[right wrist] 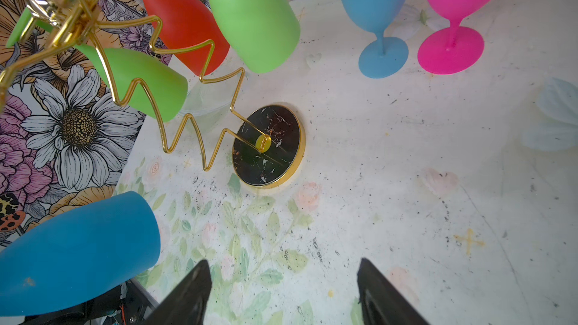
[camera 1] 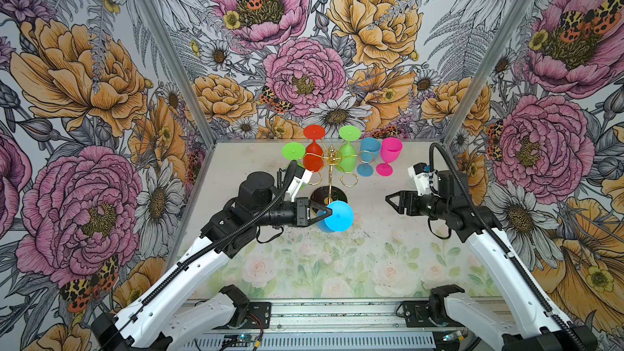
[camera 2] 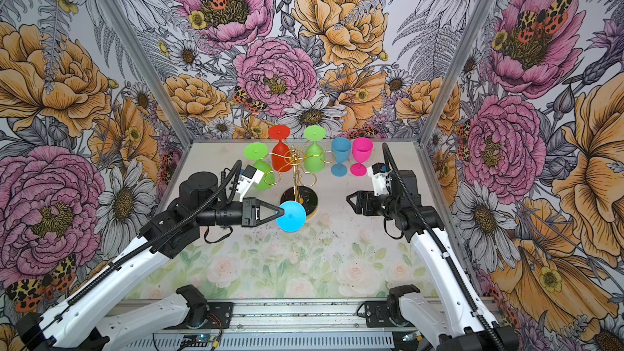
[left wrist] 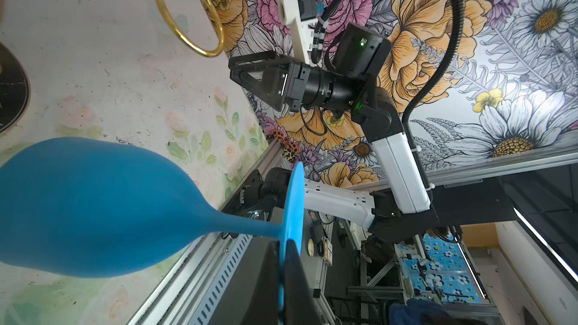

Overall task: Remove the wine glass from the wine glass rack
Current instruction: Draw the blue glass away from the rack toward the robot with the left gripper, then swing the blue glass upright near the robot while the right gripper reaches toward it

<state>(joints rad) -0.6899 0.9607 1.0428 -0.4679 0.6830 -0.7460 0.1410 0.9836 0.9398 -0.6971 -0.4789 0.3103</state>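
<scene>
We find both top views bright and evenly lit from above, with only faint, soft shadows on the counter [camera 1: 388, 231]. Colours are saturated and focus is crisp, though the wallpaper [camera 1: 84, 79] stretches and leans outward toward the edges. In the left wrist view the blue wine glass [left wrist: 93, 207], close to the lens, looks soft, and glare whitens the wallpaper. In the right wrist view the counter is washed nearly white around the pink glass [right wrist: 453, 26]. The top of the wine glass rack [right wrist: 275, 157] is blurred, and the right gripper [right wrist: 283, 264] is dark and unsharp.
</scene>
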